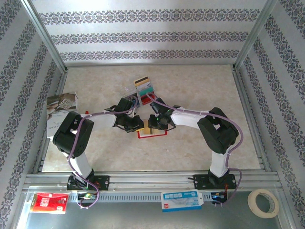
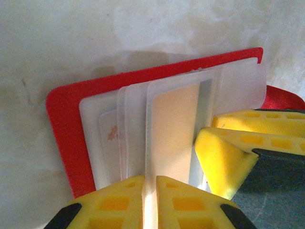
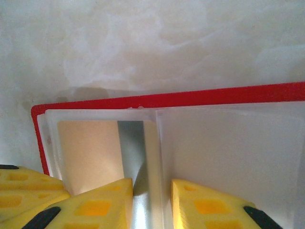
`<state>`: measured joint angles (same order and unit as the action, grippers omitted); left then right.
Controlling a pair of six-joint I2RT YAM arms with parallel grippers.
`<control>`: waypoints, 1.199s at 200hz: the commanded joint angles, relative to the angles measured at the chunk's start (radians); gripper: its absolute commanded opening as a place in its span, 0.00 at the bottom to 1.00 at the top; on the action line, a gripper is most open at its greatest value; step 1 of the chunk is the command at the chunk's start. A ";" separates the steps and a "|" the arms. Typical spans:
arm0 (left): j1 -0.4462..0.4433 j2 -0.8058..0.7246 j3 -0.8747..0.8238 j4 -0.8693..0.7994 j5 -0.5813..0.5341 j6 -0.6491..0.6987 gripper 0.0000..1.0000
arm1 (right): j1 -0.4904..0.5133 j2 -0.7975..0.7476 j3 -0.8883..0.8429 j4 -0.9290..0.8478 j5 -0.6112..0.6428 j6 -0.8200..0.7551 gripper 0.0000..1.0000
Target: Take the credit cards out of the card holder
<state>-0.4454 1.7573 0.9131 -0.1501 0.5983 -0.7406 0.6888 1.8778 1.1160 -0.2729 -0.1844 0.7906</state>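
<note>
The red card holder (image 1: 153, 134) lies open at the table's middle, and both grippers meet over it. In the left wrist view its red cover (image 2: 66, 124) carries fanned clear pockets. One pocket holds a tan card (image 2: 174, 129). My left gripper (image 2: 150, 191) is shut on that pocket's edge. My right gripper (image 3: 152, 191) stands narrowly apart astride a clear pocket edge and a grey strip beside the tan card (image 3: 88, 148). Its fingers (image 2: 224, 162) crowd in from the right. Several credit cards (image 1: 144, 88) lie loose behind the holder.
A printed magazine (image 1: 59, 112) lies at the table's left edge. On the front ledge sit a red-and-white packet (image 1: 47, 202), a blue-and-white packet (image 1: 181, 199) and a tape roll (image 1: 263, 202). Metal frame posts and patterned walls close in the sides.
</note>
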 commanded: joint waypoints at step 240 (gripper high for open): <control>-0.005 -0.040 0.013 -0.023 0.004 0.046 0.00 | -0.070 -0.285 -0.249 0.211 0.025 0.066 0.34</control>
<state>-0.4450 1.7439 0.9077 -0.0463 0.6472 -0.7959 0.6315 1.6779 0.9058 -0.0952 -0.2035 0.8543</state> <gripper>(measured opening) 0.042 0.309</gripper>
